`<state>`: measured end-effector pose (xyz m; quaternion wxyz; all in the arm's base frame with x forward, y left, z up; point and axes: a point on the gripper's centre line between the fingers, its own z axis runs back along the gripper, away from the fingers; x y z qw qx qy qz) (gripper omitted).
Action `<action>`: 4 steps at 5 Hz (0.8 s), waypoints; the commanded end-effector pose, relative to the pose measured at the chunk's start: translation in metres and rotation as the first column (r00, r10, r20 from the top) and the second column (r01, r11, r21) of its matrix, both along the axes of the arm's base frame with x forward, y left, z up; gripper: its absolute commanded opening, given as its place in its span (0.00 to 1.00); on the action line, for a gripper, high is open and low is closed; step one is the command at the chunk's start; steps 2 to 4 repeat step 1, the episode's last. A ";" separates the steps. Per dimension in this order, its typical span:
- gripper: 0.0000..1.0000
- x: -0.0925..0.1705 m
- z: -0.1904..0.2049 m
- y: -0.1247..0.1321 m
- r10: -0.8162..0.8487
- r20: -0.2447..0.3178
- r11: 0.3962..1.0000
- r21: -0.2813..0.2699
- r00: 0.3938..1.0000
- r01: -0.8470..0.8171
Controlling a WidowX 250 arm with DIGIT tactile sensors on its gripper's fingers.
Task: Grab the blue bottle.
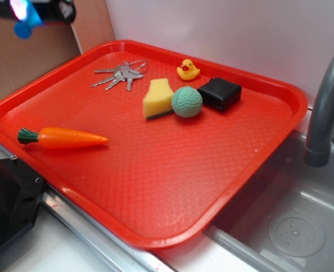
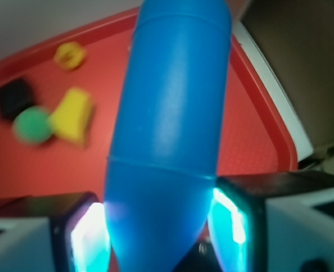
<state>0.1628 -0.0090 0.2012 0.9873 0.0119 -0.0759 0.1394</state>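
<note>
**Blue bottle held above the tray**

Nearest our wrist camera, the blue bottle (image 2: 169, 141) fills the frame, clamped between the two fingers (image 2: 235, 218) of the gripper (image 2: 161, 232). In the exterior view we see the gripper (image 1: 33, 11) raised at the top-left corner, above the red tray (image 1: 155, 226), with what seems to be the bottle (image 1: 24, 28) poking out below it. On the tray lie a carrot (image 1: 62, 137), keys (image 1: 120, 74), a yellow sponge (image 1: 157, 98), a green ball (image 1: 186, 102), a black block (image 1: 220, 93) and a duck (image 1: 187, 69).

Toy kitchen: sink (image 1: 303, 221), faucet (image 1: 325, 107), red tray (image 1: 155, 170)
</note>
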 end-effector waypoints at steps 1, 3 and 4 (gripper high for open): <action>0.00 -0.023 0.053 -0.039 -0.158 0.017 0.984 -0.078 0.987 0.159; 0.00 -0.023 0.053 -0.039 -0.158 0.017 0.984 -0.078 0.987 0.159; 0.00 -0.023 0.053 -0.039 -0.158 0.017 0.984 -0.078 0.987 0.159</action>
